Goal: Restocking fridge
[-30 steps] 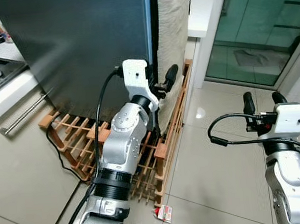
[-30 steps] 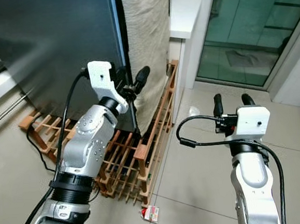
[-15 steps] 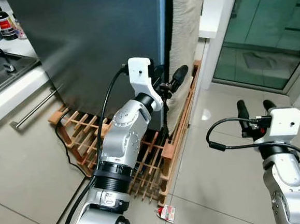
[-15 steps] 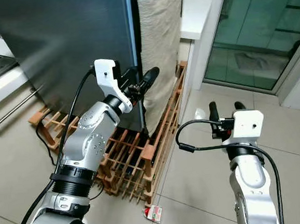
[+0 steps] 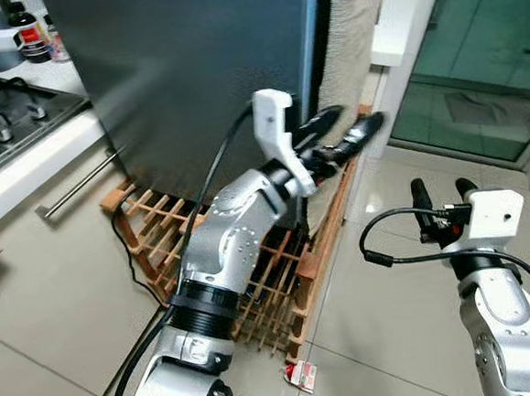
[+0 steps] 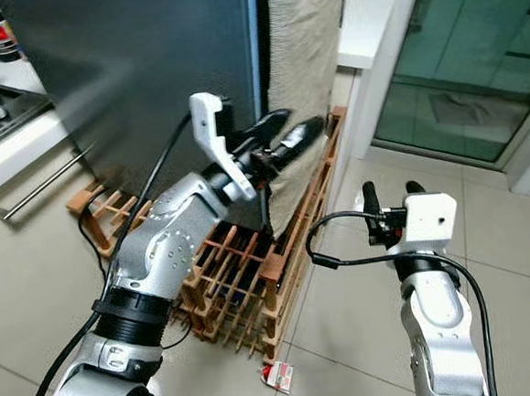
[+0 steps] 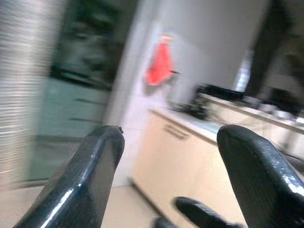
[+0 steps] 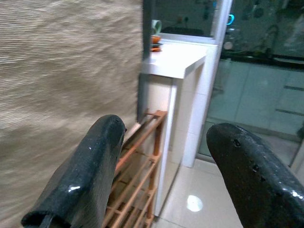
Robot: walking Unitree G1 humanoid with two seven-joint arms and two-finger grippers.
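silver arms | white wrist boxes | black cables (looped) | black pincer fingers (image 5: 367, 128)

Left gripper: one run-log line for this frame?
left gripper: open, raised at fridge door edge, holding nothing | right gripper: open, low over floor, idle | fridge: shut | wine rack: under fridge

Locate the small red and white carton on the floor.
In the eye views the small carton lies on the tiled floor, just off the near corner of the wooden rack, between the robot's two arms.

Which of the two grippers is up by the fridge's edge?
The left gripper, raised with open fingers beside the dark fridge. The right gripper hangs lower over the floor tiles, apart from it.
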